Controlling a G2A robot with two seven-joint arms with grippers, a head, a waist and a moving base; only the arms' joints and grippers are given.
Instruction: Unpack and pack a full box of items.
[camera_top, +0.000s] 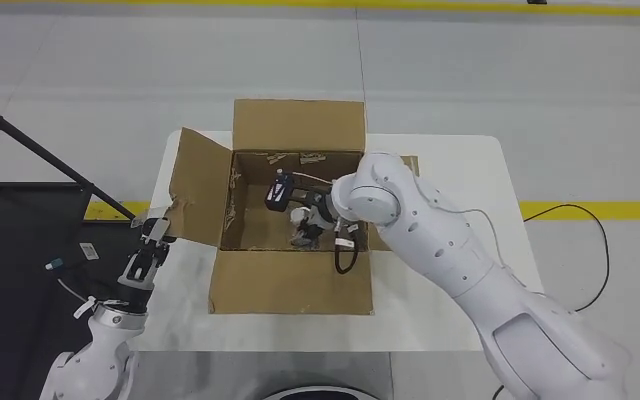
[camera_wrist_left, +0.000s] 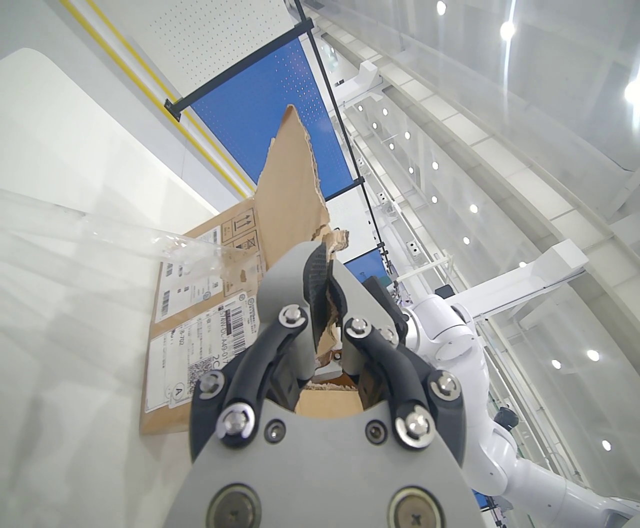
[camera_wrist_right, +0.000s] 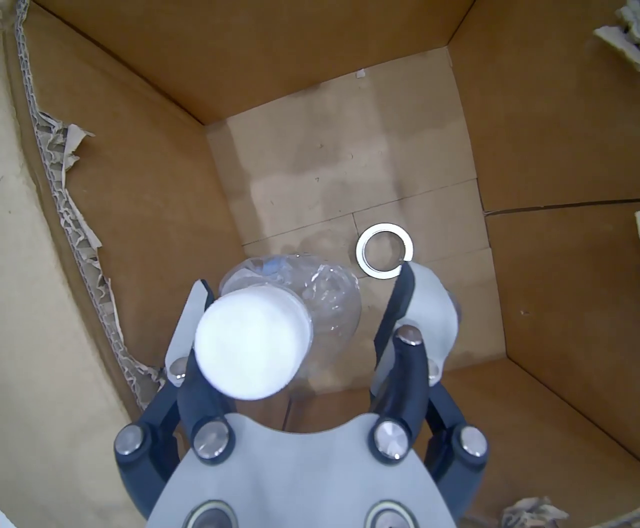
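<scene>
Box (camera_top: 290, 282) stood open mid-frame, the left claw (camera_wrist_left: 327, 270) pinching its torn flap (camera_wrist_left: 290, 180), while the right claw (camera_wrist_right: 305, 277), spread astride the capped bottle (camera_wrist_right: 252, 345) inside, likely needed centring before squeezing.

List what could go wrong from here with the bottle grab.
1. The clear bottle sits off-centre in the open right claw; closing may tip it instead of gripping it.
2. The left claw pinches the torn flap of the box; the frayed cardboard could rip and slip free.
3. The small metal ring on the box floor beside the bottle may get left behind.
</scene>
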